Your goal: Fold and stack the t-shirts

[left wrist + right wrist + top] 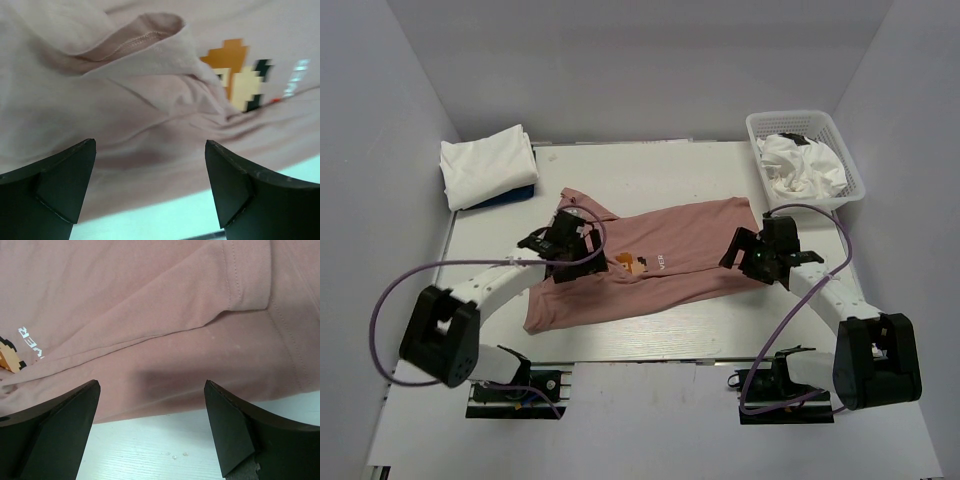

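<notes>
Pink cloth: the dusty-pink cotton t-shirt with a small pixel-art character print (690, 245) lies spread on the pale table (650, 165). It is rumpled, with one loose flap turned over beside the print.
Long axis: it runs from near-left to far-right, so it lies crosswise in front of both my arms.
Left gripper (150, 150): the jaws stand wide apart with nothing between them. It hangs over the shirt's left half, just left of the print.
Right gripper (151, 387): the jaws are also wide apart and empty, and it sits over the shirt's right end.
Key relation: in both wrist views the cloth lies under and beyond the fingers, and the shirt's near edge with bare table shows just short of the fingertips. I judge any pinch has to go downward at that near edge.
Nearer arm: neither. Each arm covers its own half, which suits a two-handed fold away from me.
Collar end: I cannot tell which end it is.
Finished pile: a folded white t-shirt (485, 160) on top of a blue one (510, 197) sits at the far left, well apart from the pink one.
Waiting: a crumpled white t-shirt (800, 165) lies in the white plastic mesh basket (760, 130) at the far right.
Risk: I judge that the turned-over flap could bunch if only one layer is caught.
</notes>
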You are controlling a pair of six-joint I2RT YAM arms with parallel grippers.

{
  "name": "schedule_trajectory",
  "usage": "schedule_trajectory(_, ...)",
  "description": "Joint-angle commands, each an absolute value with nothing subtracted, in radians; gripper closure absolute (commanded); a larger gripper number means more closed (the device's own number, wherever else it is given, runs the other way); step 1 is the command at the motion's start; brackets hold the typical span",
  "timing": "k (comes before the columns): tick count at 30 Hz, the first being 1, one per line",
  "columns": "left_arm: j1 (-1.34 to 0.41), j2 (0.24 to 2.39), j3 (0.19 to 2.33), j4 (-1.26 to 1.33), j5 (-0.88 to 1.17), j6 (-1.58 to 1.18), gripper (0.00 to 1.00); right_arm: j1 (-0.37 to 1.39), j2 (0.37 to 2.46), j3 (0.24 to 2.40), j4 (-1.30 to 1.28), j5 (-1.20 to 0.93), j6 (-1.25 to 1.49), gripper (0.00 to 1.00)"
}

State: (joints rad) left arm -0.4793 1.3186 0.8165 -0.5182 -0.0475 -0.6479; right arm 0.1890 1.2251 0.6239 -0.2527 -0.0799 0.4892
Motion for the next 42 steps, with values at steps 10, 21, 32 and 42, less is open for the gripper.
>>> schedule_trajectory(10,-0.512,1.735,1.112,-0.426,-0.046,-0.595,0.0,0.201,1.213,0.609,-0.204,-0.1,0.472,0.1)
schedule_trajectory(21,-0.512,1.945,1.385,-0.558,-0.141,-0.535,0.0,0.203,1.218,0.614,-0.204,-0.086,0.469,0.1)
schedule_trajectory(32,-0.512,1.559,1.119,-0.56,-0.29,-0.641,0.0,0.219,1.207,0.6,-0.163,-0.046,0.459,0.1)
schedule_trajectory(42,-0.492,1.426,0.739,-0.517,-0.247,-0.822,0.0,0.239,1.311,0.583,-0.179,-0.008,0.491,0.1)
